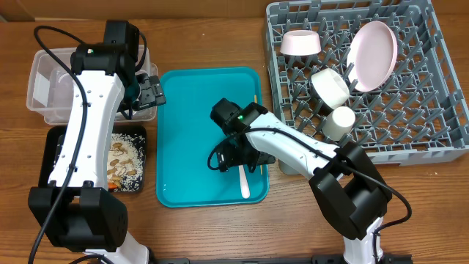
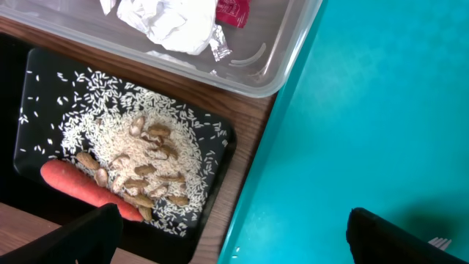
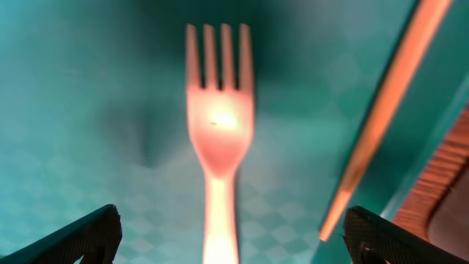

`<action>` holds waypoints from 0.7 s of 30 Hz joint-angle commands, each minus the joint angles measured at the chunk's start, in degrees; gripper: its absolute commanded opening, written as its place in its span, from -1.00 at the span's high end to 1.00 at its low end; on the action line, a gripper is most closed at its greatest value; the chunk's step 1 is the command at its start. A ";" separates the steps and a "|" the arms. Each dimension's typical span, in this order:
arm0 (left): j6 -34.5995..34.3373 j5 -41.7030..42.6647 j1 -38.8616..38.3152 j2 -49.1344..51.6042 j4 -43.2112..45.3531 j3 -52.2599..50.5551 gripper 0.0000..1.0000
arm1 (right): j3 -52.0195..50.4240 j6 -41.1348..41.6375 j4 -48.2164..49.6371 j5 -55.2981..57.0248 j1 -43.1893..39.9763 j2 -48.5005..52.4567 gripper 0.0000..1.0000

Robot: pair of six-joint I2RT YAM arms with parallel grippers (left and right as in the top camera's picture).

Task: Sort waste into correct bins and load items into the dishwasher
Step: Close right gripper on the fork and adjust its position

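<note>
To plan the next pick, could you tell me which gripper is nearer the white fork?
Right. The right gripper hangs open directly over the fork; the left gripper sits at the teal tray's left edge, beside the clear tub.

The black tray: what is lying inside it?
Inside the black tray lie white rice, small brown pieces on the rice, and an orange carrot near one edge. In the overhead view the left arm covers part of the tray.
</note>
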 commanded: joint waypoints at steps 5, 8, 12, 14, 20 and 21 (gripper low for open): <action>-0.59 -0.76 -0.02 -1.79 -0.17 1.38 -1.00 | 1.27 1.38 1.36 -0.55 0.70 0.50 -1.00; -0.59 -0.76 -0.02 -1.79 -0.17 1.38 -1.00 | 1.16 -1.60 0.66 -0.20 0.46 0.50 -1.00; -0.59 -0.76 -0.02 -1.79 -0.17 1.38 -1.00 | 1.16 -1.51 -2.34 0.52 -0.94 0.79 -1.00; -0.59 -0.76 -0.02 -1.79 -0.17 1.38 -1.00 | 1.16 -1.51 -3.45 0.39 -1.70 1.31 -1.00; -0.59 -0.76 -0.02 -1.79 -0.17 1.38 -1.00 | 1.18 -1.40 -3.91 -2.78 -2.14 2.45 -1.00; -0.59 -0.76 -0.02 -1.79 -0.17 1.38 -1.00 | 1.18 -0.55 -3.93 -2.73 -2.01 2.45 -1.00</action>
